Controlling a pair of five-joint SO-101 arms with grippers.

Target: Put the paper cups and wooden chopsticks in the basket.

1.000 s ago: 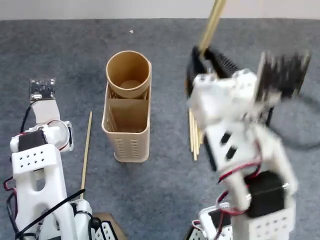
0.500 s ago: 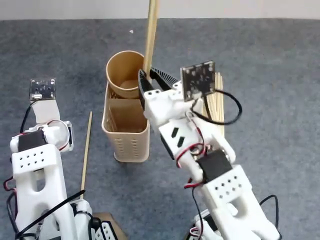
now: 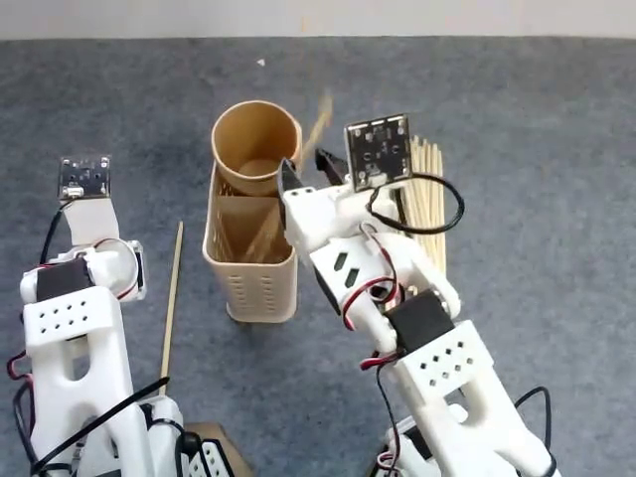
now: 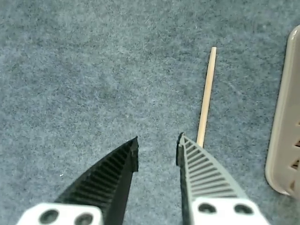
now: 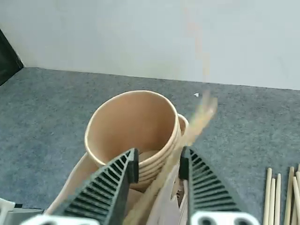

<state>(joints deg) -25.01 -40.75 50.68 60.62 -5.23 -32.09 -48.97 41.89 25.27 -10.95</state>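
Observation:
A tan slotted basket (image 3: 248, 268) stands mid-table with stacked paper cups (image 3: 255, 147) in its far compartment. My right gripper (image 3: 306, 169) hangs over the basket's right rim, open. A blurred wooden chopstick (image 5: 190, 133) slants between its fingers, beside the cups (image 5: 133, 126), with its lower end in the basket (image 5: 70, 192). My left gripper (image 4: 158, 144) is open just above the carpet. A single chopstick (image 4: 206, 93) lies beside one fingertip. That lone chopstick (image 3: 172, 298) lies left of the basket.
A pile of several chopsticks (image 3: 427, 199) lies right of the basket, partly under the right arm, and shows as the chopstick pile (image 5: 281, 197) in the right wrist view. The basket's wall (image 4: 286, 131) is close to the left gripper. Grey carpet covers the table, with a pale wall behind.
The right arm swung left from the pile to the basket with an upright chopstick. Its fingers have since parted, and the chopstick now tilts and drops into the basket. The left arm stayed still.

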